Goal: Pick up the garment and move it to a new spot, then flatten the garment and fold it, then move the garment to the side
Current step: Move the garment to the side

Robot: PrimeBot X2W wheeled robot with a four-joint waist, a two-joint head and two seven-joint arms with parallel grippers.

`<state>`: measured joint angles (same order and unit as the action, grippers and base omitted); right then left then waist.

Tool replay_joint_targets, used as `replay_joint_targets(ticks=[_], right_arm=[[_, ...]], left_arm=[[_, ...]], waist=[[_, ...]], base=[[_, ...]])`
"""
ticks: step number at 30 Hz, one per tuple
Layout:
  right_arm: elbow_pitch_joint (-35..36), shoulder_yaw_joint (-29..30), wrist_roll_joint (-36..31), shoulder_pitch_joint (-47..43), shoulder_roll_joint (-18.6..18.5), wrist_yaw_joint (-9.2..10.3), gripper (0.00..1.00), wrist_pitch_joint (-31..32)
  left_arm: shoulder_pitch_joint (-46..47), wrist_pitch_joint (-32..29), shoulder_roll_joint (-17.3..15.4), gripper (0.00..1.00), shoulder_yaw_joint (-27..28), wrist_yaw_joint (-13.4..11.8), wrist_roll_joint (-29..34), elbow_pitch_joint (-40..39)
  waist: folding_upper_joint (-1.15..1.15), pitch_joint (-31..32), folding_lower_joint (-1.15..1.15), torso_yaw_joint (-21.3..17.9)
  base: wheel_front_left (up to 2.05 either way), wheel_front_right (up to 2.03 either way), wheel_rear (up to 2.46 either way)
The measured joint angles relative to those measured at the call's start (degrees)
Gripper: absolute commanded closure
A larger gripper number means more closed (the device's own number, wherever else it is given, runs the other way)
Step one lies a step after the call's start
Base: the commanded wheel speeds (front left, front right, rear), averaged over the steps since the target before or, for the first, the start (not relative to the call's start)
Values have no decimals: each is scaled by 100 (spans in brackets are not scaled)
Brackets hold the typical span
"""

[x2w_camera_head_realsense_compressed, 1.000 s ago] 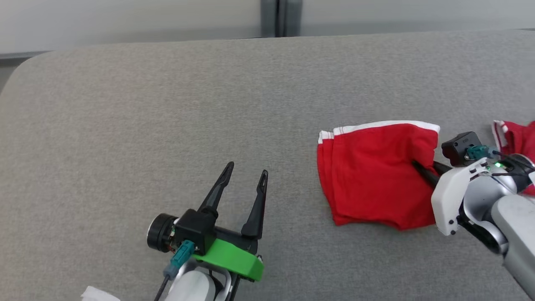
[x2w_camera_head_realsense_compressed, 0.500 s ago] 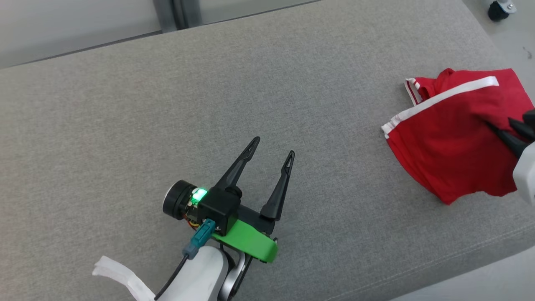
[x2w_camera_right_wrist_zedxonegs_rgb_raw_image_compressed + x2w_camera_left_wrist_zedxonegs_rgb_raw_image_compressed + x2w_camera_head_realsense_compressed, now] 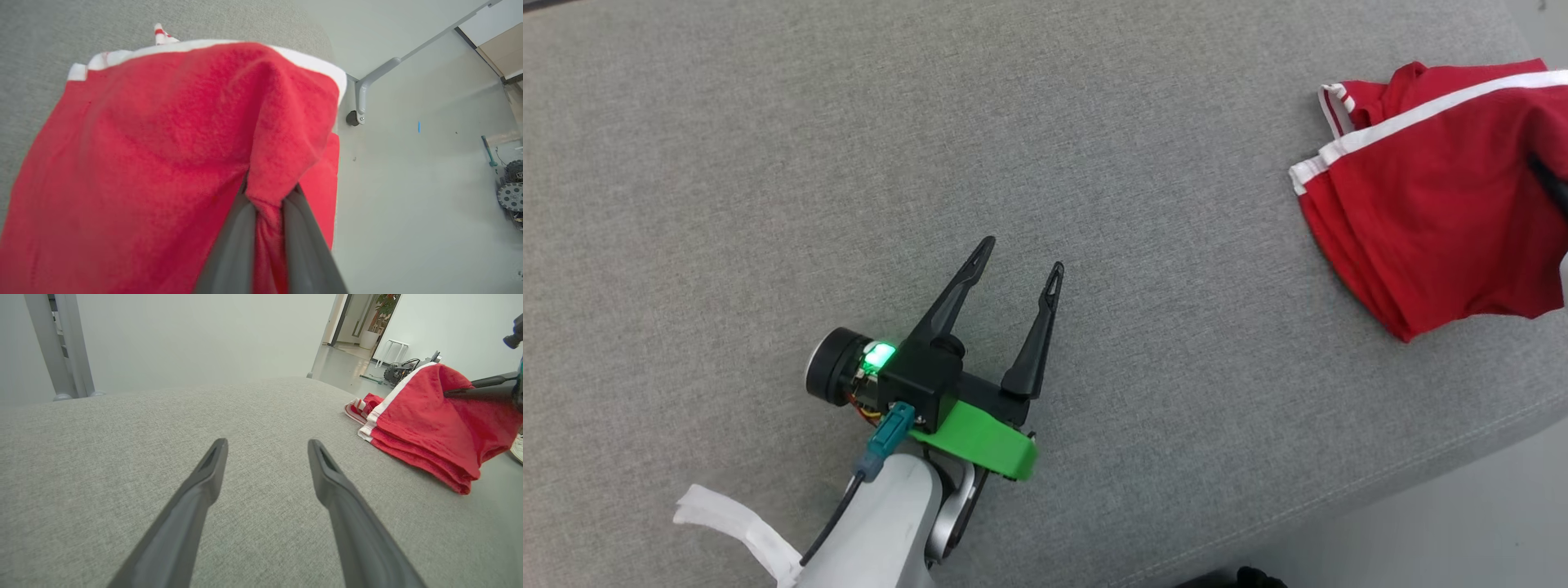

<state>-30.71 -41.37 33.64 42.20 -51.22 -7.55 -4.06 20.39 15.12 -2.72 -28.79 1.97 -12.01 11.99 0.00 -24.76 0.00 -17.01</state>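
Right wrist view | right tool pinches garment | caster beyond

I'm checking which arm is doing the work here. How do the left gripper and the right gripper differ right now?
The left gripper is open, jaws spread; the right gripper is shut. The left gripper holds nothing, over the bare grey surface; the right gripper pinches a fold of the red garment near that surface's edge. Both are dark and two-fingered.

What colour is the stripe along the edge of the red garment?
White stripe on the garment; head view shows it best.
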Motion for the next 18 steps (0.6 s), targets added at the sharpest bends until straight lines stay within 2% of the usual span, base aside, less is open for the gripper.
replay_joint_targets(ticks=[5,17,18], right_arm=[[-575,97,74,274,65,0,100,-119],[-1570,174,268,493,506,0,100,-252],[-1638,185,266,521,534,0,0,-297]], left_arm=[[7,0,-2,0,109,31,94,-44],[7,0,-2,0,179,55,149,-77],[7,0,-2,0,186,55,149,-70]], waist=[[0,-211,0,92],[0,-442,0,237],[0,-424,0,237]], base=[[0,0,0],[0,0,0],[0,0,0]])
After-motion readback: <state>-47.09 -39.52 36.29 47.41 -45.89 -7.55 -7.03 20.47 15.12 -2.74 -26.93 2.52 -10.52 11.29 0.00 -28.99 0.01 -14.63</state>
